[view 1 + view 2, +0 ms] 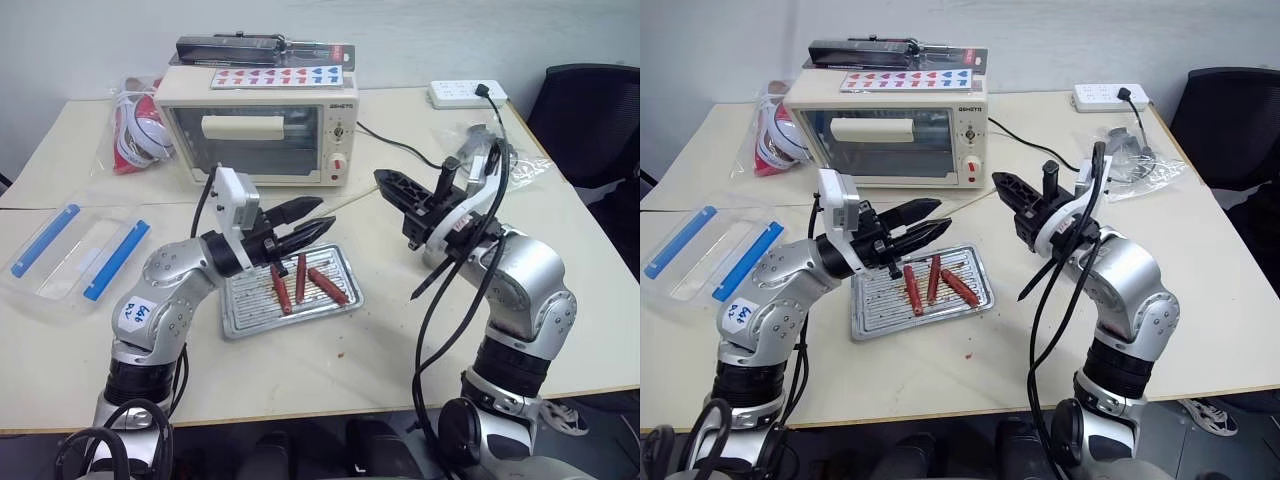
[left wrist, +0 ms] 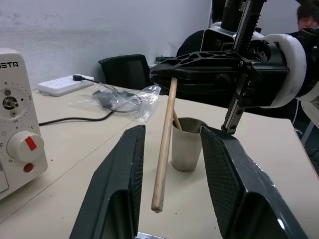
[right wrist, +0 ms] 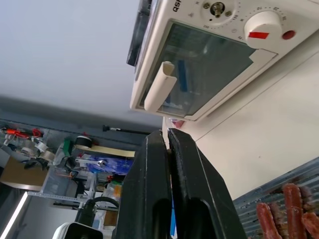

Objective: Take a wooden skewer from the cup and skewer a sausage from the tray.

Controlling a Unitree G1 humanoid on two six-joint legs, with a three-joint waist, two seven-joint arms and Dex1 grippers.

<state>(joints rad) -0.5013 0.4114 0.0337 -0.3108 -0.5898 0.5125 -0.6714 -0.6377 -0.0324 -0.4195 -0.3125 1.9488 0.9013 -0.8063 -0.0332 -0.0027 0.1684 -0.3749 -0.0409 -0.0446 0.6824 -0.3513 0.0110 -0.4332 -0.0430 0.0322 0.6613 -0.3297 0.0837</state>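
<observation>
While the right gripper [image 2: 172,74] holds a wooden skewer [image 2: 164,144] pinched in its shut jaws, the step in hand looks like a handover: the stick hangs from that grip between the two fingers of the left gripper [image 1: 305,226], whose jaws stand partly apart on either side of it and do not yet touch it. Both grippers meet in the air above the bench [image 1: 400,350], just beyond the tray.

Going from big to small, a cream toaster oven [image 1: 255,125] stands at the back of the bench, close behind the meeting point, so any swing of the skewer's far end has little room there. A clear plastic box with blue clips [image 1: 70,252] lies well off to the robot's left. The silver tray [image 1: 240,312] sits just below the left gripper, with three sausages [image 1: 300,283] lying side by side on its ridged floor. The cup [image 2: 187,144], with another stick in it, stands on the bench beyond the skewer, in the left wrist view.

Next, I judge, the left jaws must narrow squarely on the stick before the right lets go; then its point must come down onto one sausage without rolling it.
</observation>
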